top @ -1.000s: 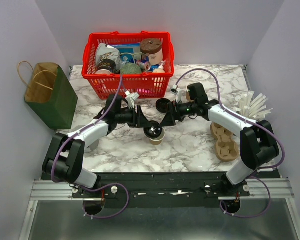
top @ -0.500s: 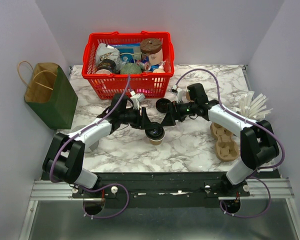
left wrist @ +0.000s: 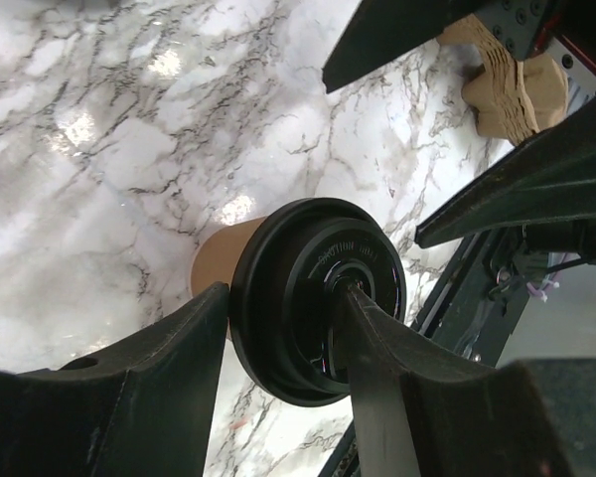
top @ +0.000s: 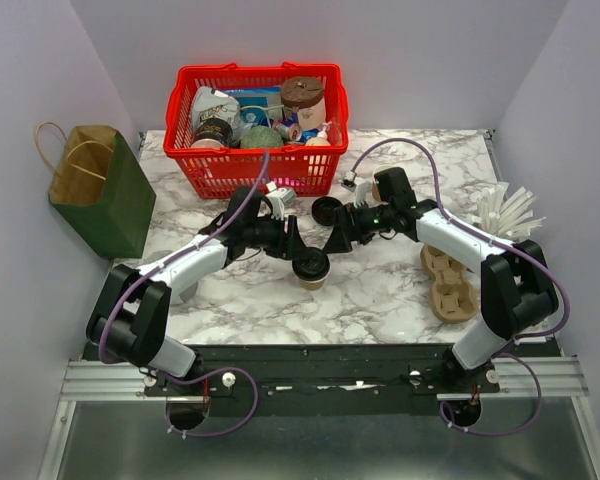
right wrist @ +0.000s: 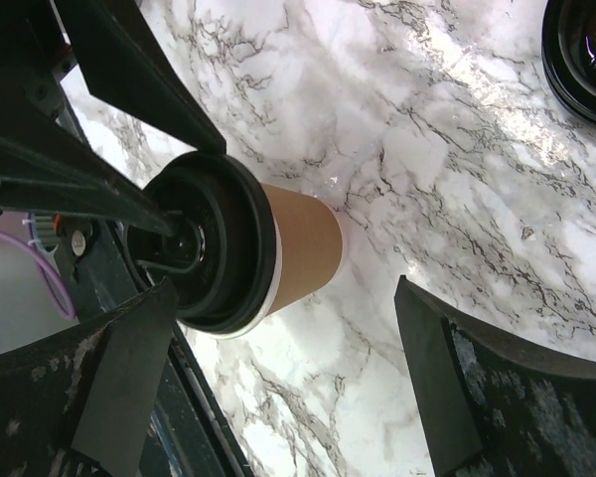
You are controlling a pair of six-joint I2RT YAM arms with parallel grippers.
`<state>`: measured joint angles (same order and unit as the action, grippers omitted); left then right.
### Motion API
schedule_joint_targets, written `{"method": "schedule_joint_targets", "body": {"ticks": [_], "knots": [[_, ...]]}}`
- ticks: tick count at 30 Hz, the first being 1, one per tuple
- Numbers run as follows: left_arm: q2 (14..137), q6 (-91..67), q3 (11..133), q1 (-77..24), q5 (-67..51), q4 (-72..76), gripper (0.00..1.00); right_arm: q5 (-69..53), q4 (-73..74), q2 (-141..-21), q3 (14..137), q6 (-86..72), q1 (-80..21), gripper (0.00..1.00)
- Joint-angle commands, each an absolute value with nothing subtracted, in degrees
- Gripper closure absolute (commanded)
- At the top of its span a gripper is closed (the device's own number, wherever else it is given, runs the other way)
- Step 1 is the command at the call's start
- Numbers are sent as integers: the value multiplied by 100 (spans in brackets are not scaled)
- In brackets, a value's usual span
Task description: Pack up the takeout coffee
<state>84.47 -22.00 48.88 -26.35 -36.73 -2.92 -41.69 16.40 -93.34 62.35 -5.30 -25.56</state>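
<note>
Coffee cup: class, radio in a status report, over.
Left gripper shut on black lid atop cup. Right gripper open, flanking cup, not touching. Cup upright on table. Spare lid lies apart, not blocking.

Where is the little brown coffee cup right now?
In the top view, the coffee cup stands mid-table, in front of the red basket, with the left fingers holding its black lid.

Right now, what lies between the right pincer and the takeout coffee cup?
Bare marble tabletop only. In the right wrist view the open right pincer straddles the kraft cup and its black lid, marble showing between cup and finger.
</note>
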Motion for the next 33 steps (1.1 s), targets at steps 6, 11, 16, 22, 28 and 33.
{"method": "schedule_joint_targets", "body": {"ticks": [6,11,16,22,28,33], "knots": [[8429,-1899,4957,-2953,-3358,-404,39,-4025,1749,-9360,6152,-404,-2610,1],[8490,-1846,5062,-2953,-3261,-396,39,-4130,1828,-9334,6100,-334,-2610,1],[8411,-1819,5150,-2944,-3514,-343,39,-4341,1828,-9281,5924,-290,-2610,1],[8367,-2029,5133,-2909,-4227,-237,33,-4798,1626,-9325,5809,-439,-2610,1],[8112,-2153,4756,-2628,-4236,-316,32,-5150,1371,-9413,5792,-702,-2610,1],[8165,-2302,4667,-2619,-4342,-176,32,-5291,1187,-9536,5713,-940,-2619,0]]}}
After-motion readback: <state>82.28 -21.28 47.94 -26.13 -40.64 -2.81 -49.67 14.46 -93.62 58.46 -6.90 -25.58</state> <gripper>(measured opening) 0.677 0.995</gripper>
